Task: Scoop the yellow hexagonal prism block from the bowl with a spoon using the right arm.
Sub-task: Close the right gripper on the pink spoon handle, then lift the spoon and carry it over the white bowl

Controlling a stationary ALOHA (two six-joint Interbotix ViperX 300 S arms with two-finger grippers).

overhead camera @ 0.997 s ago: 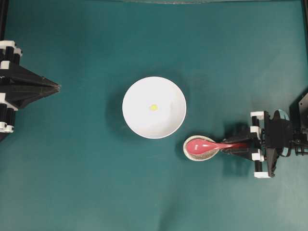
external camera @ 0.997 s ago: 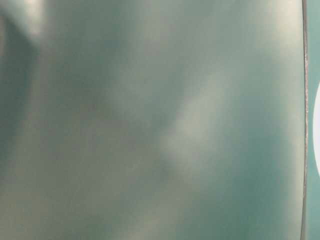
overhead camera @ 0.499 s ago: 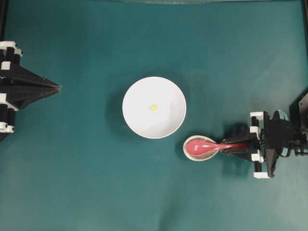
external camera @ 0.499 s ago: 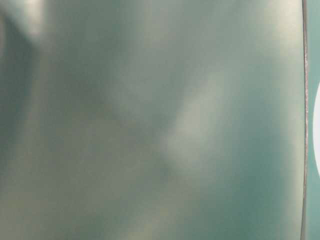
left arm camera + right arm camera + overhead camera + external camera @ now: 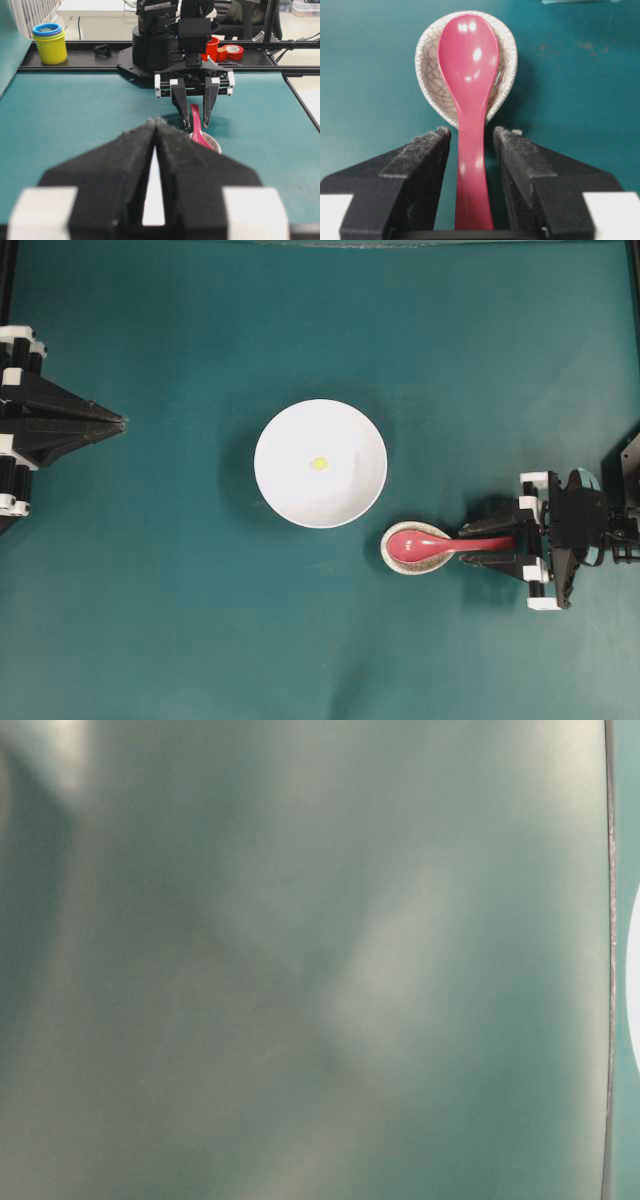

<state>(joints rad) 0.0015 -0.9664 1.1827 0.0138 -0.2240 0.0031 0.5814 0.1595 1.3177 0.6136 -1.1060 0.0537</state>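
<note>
Glossy spoon (image 5: pixel 469 75), crackle-glazed rest (image 5: pixel 427 65)

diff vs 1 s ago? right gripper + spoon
The right gripper has opened: its fingers now stand apart on either side of the spoon handle with a gap on each side, so the handle is not pinched. The spoon's scoop rests in the spoon rest as before. Bowl, yellow block and left gripper are unchanged.

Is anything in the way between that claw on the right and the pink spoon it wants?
Nothing visible. The right gripper already straddles the spoon handle, a finger on each side with a small gap. The spoon's scoop lies in the speckled spoon rest, beside the bowl.
</note>
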